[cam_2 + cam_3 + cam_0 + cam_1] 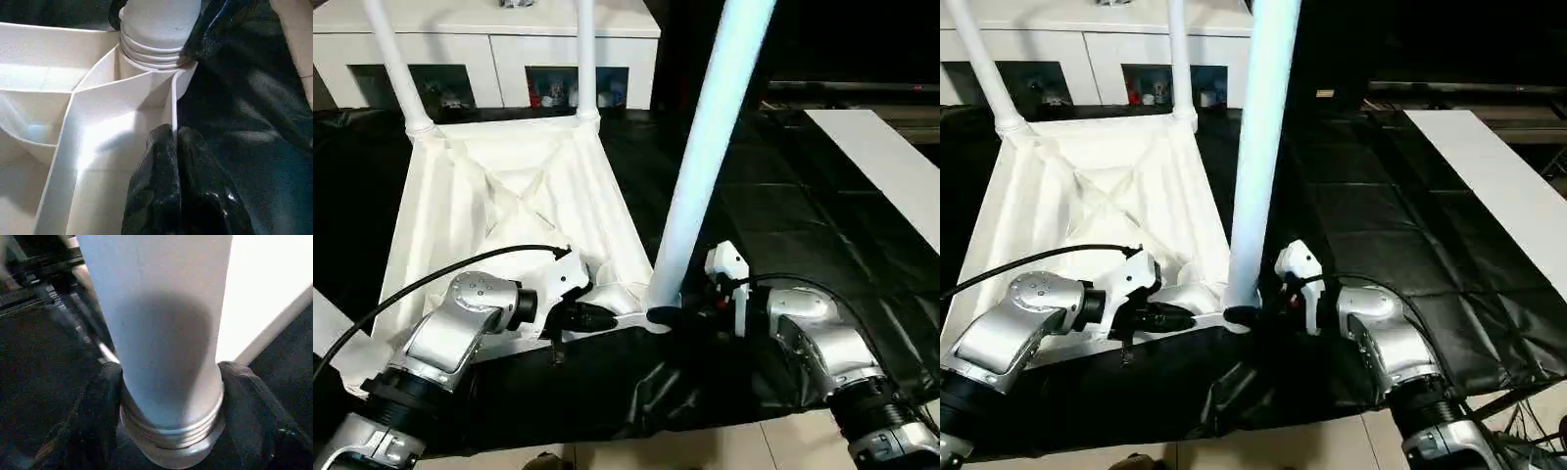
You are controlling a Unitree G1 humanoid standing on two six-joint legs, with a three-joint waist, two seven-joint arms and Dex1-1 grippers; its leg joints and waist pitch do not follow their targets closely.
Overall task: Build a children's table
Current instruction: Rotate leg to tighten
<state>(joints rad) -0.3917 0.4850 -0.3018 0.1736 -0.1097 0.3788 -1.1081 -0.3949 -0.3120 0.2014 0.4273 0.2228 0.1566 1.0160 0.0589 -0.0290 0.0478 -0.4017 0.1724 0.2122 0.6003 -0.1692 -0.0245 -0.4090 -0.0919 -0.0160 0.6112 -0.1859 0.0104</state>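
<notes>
Tabletop (499, 196): upside down on black cloth (783, 225).
Left gripper (597, 318): pinching tabletop's near edge.
Right gripper (168, 431): fingers hugging near leg (710, 147) by tabletop's corner.

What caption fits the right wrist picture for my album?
Right gripper hugging the threaded base of a white table leg above the black sheet.

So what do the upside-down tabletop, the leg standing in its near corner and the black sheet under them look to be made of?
Tabletop: probably moulded white plastic, judging by thin ribs with a soft sheen. Leg: smooth white tube with moulded rings at its base, likely plastic too. Sheet: glossy and creased, looks like thin plastic film or coated fabric.
</notes>
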